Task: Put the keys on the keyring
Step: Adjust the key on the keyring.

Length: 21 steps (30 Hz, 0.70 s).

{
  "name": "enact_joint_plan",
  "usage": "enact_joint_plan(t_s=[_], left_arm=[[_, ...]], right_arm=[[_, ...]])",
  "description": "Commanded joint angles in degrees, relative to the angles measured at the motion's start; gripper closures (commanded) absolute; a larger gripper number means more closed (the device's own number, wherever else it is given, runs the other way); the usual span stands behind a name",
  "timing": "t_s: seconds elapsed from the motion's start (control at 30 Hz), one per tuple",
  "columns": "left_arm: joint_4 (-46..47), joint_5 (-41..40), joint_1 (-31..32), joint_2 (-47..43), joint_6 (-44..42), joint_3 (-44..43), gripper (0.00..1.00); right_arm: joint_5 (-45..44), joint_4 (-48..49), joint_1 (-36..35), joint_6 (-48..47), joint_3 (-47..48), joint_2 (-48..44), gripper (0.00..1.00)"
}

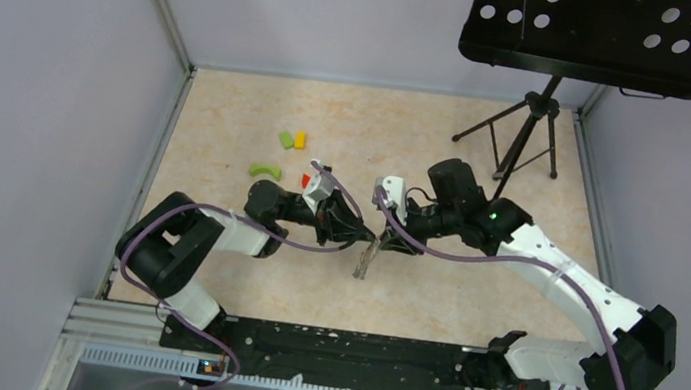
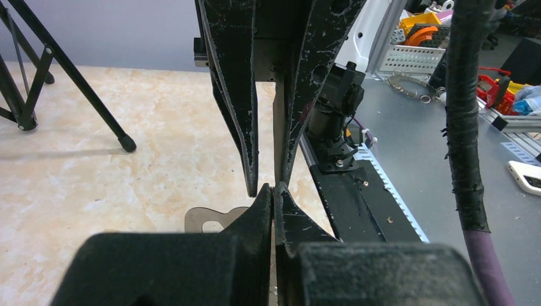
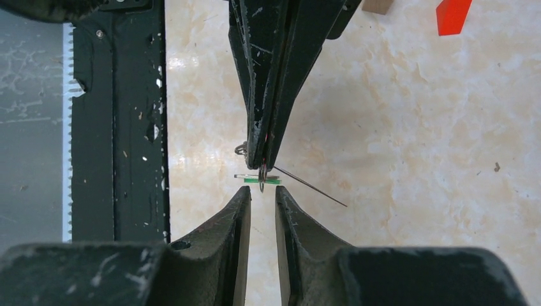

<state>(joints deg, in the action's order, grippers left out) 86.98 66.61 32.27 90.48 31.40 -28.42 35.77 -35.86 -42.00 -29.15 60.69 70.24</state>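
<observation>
My left gripper (image 1: pixel 358 233) is shut, and its tips (image 3: pixel 262 162) pinch the keyring (image 3: pixel 262 173), seen edge-on as a thin dark loop poking out below them. The keys (image 1: pixel 365 259) hang from that spot as a silver-grey bunch. In the right wrist view they are edge-on, with a green tag (image 3: pixel 262 182) and one thin blade slanting right. One key head (image 2: pixel 207 218) shows beside the left jaws (image 2: pixel 274 191). My right gripper (image 3: pixel 263 191) faces the left one tip to tip, just short of the ring. Its jaws stand slightly apart with nothing between them.
Green and yellow blocks (image 1: pixel 292 139), a green arch (image 1: pixel 265 171) and a red piece (image 3: pixel 453 16) lie behind the left arm. A music stand on a tripod (image 1: pixel 522 138) stands at the back right. A black rail (image 1: pixel 332 347) runs along the near edge.
</observation>
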Motion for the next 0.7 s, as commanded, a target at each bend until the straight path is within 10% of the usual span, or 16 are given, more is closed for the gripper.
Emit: enact_joint_plan(t_s=[0.0, 0.67], left_arm=[[15.72, -0.29, -0.04, -1.58, -0.47, 0.25, 1.00], [15.76, -0.11, -0.01, -1.88, -0.35, 0.22, 1.00]], right_arm=[[1.85, 2.24, 0.69, 0.88, -0.55, -1.14, 0.80], [2.99, 3.80, 0.86, 1.29, -1.22, 1.27, 0.99]])
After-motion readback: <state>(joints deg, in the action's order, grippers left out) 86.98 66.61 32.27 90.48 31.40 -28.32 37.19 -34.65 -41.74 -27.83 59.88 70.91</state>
